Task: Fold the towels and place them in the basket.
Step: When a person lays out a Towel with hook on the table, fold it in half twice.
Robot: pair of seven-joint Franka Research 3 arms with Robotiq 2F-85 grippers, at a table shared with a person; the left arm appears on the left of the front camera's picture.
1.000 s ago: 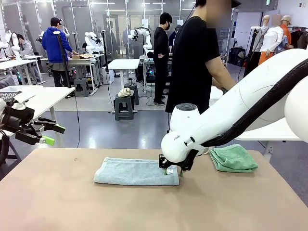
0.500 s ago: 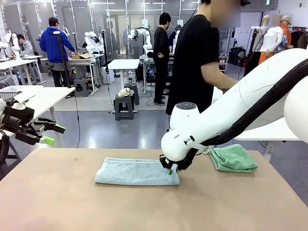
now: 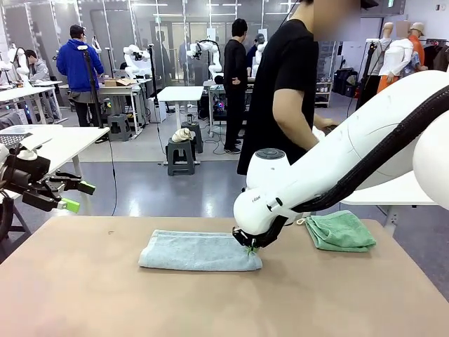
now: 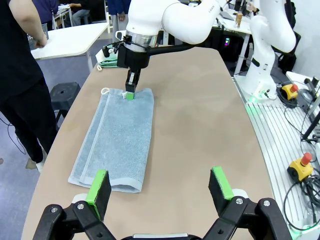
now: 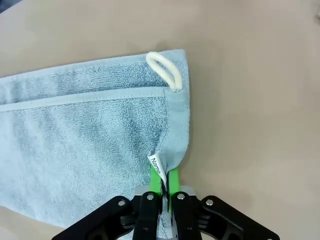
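Two green pads (image 5: 173, 187) of the right gripper (image 5: 162, 192) are pressed together on the middle of one short end of the pale blue-grey towel (image 5: 85, 125), beside its white tag (image 5: 156, 166). A second ago the jaws stood partly apart at this spot; they are now clamped on the fabric. In the front view the right gripper (image 3: 250, 245) sits at the same height as before, and the towel edge under it still lies on the table (image 3: 84, 295).

State of the work: the pale blue-grey towel (image 3: 200, 251) lies as a long strip across the table centre, its white hanging loop (image 5: 164, 70) at the far corner of the gripped end. The mint green towel (image 3: 340, 231) lies folded to the robot's right, well apart. No towel is in a basket yet.

Judgement: the grasp phase is complete, and the next fold, carrying the held end over toward the opposite end, can begin.

Left gripper (image 4: 160, 187) hovers well to the left of the towel with jaws wide apart, holding nothing.

A person (image 3: 295, 91) stands at the far side of the table.
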